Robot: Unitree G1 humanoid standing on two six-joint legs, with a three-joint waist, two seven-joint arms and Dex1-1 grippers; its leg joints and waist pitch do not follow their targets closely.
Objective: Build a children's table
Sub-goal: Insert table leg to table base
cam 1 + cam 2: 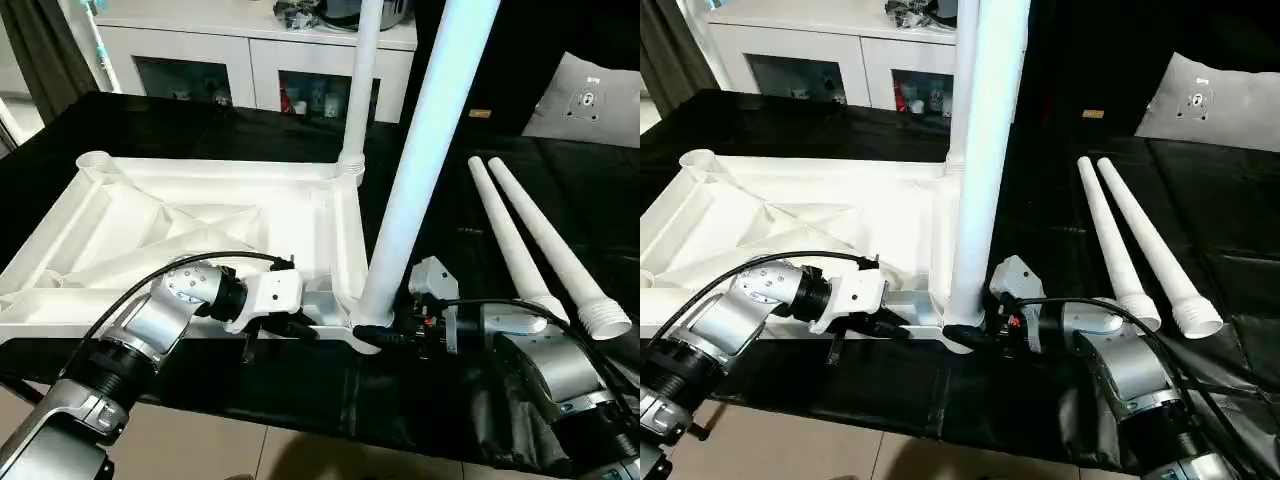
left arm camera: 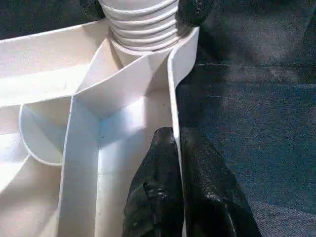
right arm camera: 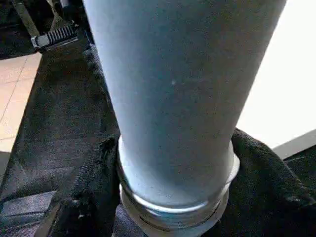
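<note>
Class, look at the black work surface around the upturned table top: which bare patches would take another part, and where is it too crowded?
Free: the black surface between the table top and the two loose legs, and the far strip before the white cabinet. Crowded: the near corner, where the left gripper pinches the rim and the right gripper flanks the standing leg.

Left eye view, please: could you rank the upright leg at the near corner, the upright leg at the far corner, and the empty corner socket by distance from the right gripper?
From the right gripper:
1. Near-corner leg, right at its fingers.
2. Far-corner leg, farther back along the tabletop's same edge.
3. Empty socket, at the far left corner.
</note>
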